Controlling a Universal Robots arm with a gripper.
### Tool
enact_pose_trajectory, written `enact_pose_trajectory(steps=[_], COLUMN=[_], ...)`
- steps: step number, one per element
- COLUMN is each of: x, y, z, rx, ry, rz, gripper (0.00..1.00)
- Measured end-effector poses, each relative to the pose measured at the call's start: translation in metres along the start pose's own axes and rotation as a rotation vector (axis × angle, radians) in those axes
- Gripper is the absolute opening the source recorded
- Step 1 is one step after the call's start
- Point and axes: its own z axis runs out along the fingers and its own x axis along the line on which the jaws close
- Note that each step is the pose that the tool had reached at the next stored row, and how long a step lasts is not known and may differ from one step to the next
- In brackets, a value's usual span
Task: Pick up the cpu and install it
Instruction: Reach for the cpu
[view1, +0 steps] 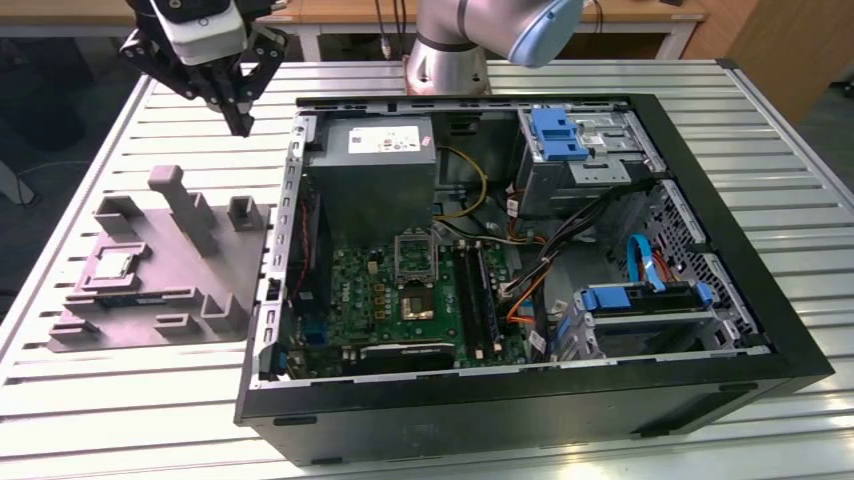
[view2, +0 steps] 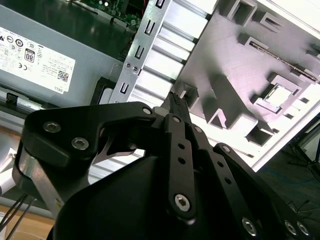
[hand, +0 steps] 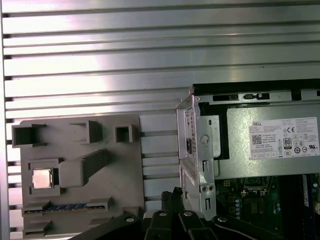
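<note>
cpu (view1: 110, 265): small flat silvery-grey square chip, seated in a fitted recess of the grey moulded tray (view1: 200, 300), probably so it cannot slide.
hand (view1: 243, 124): black, fingers closed together, holding nothing, above the slatted metal counter (view1: 160, 400), apart from the tray.

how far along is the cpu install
Done: nothing that shows yet. The cpu lies in its pocket on the grey tray. In hand: nothing; the tool hangs shut and empty above the table, between the tray and the computer case. Left: picking the cpu up and seating it in the motherboard socket, which looks unfilled.
</note>
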Motion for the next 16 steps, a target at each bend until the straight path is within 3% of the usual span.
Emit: enact_pose_trajectory(steps=[16], x=[0.0077], y=[-0.0006], z=[0.0018], rx=[0.0000], ry=[0.0000], rz=[0.000], gripper=[0.11])
